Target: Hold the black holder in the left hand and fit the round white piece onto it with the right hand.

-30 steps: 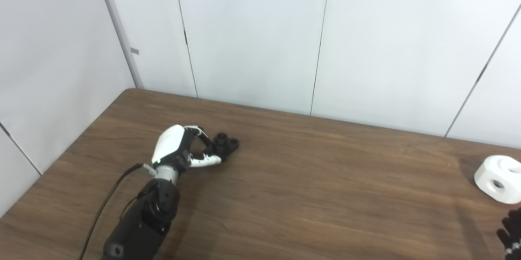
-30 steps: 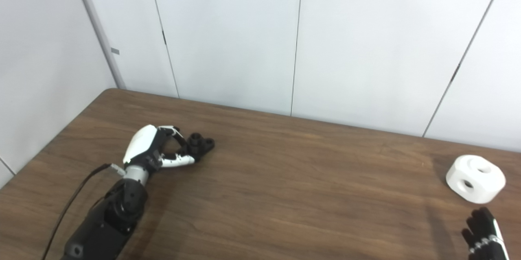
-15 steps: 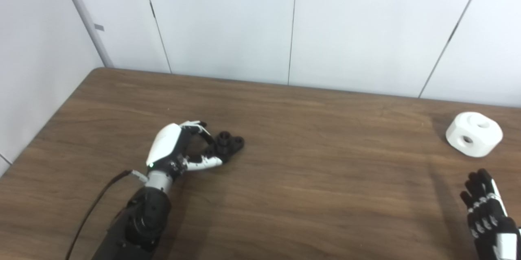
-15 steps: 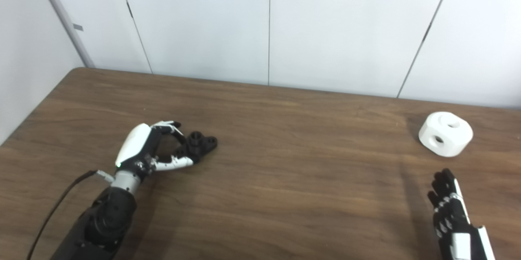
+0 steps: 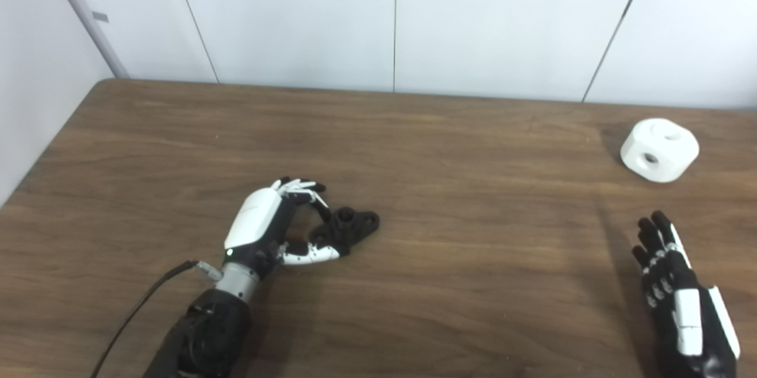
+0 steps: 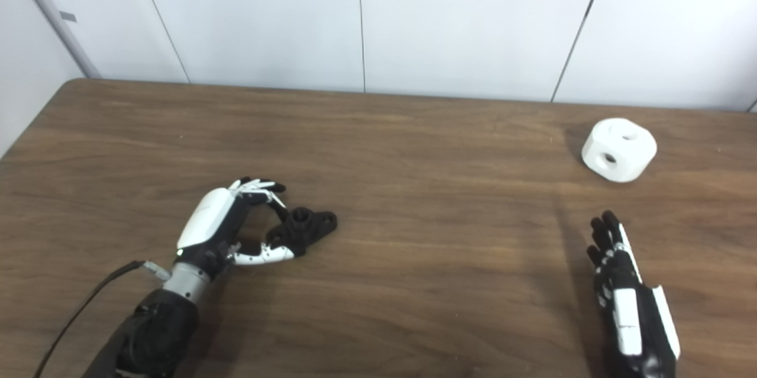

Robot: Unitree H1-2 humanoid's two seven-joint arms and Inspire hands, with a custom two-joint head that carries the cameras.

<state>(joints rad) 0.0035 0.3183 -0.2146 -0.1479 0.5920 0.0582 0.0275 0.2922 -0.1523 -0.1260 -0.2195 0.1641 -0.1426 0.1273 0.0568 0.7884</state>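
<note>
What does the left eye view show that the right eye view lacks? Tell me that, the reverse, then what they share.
Only the left eye view: a wider strip of side wall. Only the right eye view: more table right of the white piece. Both: left hand closed on the black holder, right hand open and empty.

The work surface is a table [image 5: 473, 283] with a dark brown wood-grain top; its far left corner is rounded. Directly behind the far edge stands a wall of plain white panels [image 5: 295, 17], divided by thin dark vertical seams. A pale grey post [image 5: 80, 14] runs at a slant at the far left. Lighting is even and diffuse, with soft shadows on the tabletop.
</note>
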